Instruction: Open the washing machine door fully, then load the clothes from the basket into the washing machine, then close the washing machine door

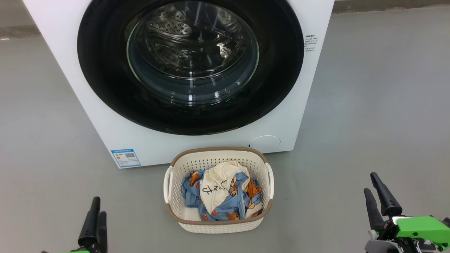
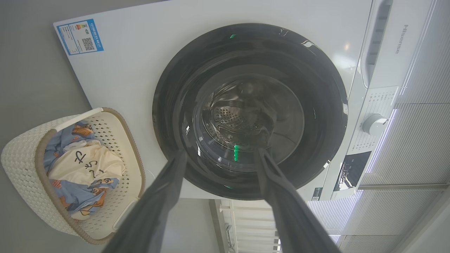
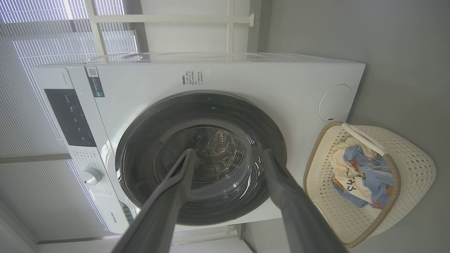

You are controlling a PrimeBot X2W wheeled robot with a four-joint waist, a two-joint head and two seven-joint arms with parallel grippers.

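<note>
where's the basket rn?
Head view, bottom centre: the basket sits on the floor just in front of the washing machine, below its door, between the left gripper and right gripper, clothes inside.

Plain grey floor [image 1: 369, 105], matte, runs back to a darker strip [image 1: 386, 5] along its far edge. In the wrist views, at the back: white slatted blinds [image 3: 31, 196] w/ daylight coming thru, and beside them a white frame [image 3: 168, 18] of horiz. & vert. bars against a pale wall [image 3: 190, 35]
</note>
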